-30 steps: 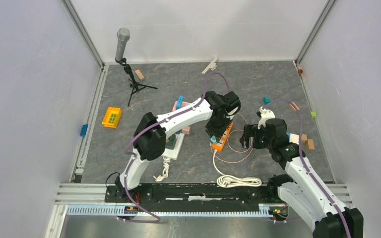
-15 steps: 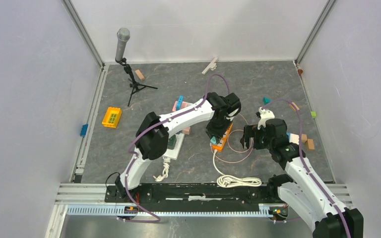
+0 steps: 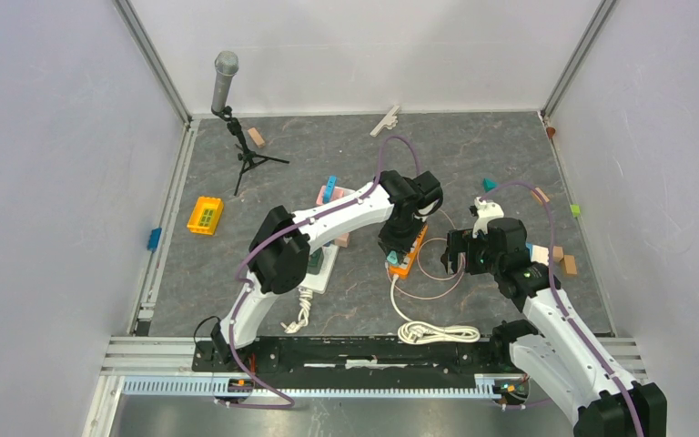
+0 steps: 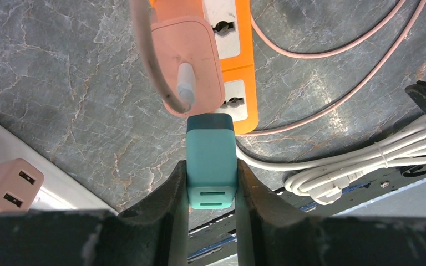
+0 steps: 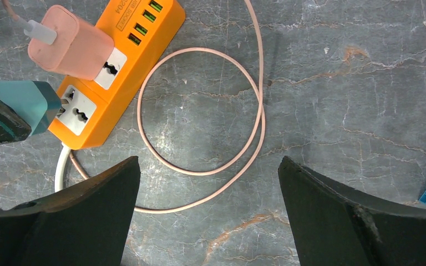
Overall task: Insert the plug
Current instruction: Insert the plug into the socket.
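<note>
My left gripper is shut on a teal plug, its black fingers pressed to both of its sides. The plug's dark front end meets the end socket of the orange power strip, on the side where the white cord leaves; its prongs are hidden. A pink charger sits in the neighbouring socket. From above, the left gripper hangs over the strip. In the right wrist view the teal plug touches the strip. My right gripper stands open and holds nothing, beside the strip.
A pink cable loop lies under the right gripper. A coiled white cord rests near the front rail. A white strip with another pink charger lies to the left. A microphone stand, a yellow basket and small blocks are scattered around.
The left arm has shifted very slightly over the strip with the teal plug in its grip. The right arm has stayed still.
</note>
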You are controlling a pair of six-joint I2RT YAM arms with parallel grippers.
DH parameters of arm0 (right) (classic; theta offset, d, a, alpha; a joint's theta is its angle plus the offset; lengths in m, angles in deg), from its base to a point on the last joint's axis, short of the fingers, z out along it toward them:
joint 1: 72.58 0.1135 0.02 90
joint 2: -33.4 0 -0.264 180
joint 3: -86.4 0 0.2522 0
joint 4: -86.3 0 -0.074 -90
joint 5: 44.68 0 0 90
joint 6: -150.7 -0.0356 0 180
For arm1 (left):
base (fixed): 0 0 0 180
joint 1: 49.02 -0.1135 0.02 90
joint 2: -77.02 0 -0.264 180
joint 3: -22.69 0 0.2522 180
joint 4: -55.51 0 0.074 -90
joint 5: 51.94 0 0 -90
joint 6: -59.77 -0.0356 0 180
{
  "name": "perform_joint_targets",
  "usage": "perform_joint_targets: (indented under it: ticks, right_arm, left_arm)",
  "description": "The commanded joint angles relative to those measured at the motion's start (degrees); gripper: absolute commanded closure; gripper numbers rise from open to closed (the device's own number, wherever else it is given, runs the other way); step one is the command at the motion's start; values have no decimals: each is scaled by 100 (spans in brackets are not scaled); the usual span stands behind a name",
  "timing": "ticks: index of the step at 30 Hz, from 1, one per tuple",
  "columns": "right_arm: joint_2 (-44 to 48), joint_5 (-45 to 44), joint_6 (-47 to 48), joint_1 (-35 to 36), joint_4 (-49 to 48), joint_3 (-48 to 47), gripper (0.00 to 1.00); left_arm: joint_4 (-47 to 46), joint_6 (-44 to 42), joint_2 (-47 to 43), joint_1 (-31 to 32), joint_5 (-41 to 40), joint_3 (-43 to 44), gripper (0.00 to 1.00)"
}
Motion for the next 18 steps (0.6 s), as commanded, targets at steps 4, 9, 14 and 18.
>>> perform_joint_targets:
  ticks: [4, 9, 14, 18]
  right_arm:
    - [89, 27, 61, -14, -101, -116, 2]
    - [81, 47, 51, -15, -135, -87, 2]
    - [97, 54, 53, -13, -128, -49, 2]
    - [112, 70, 52, -15, -120, -22, 2]
  left_arm:
    - [-223, 367, 65, -22, -844, -414, 98]
    - [-214, 424, 135, -83, -688, -416, 98]
    - [24, 504, 431, -77, -941, -276, 98]
    - [114, 504, 350, -86, -1312, -347, 98]
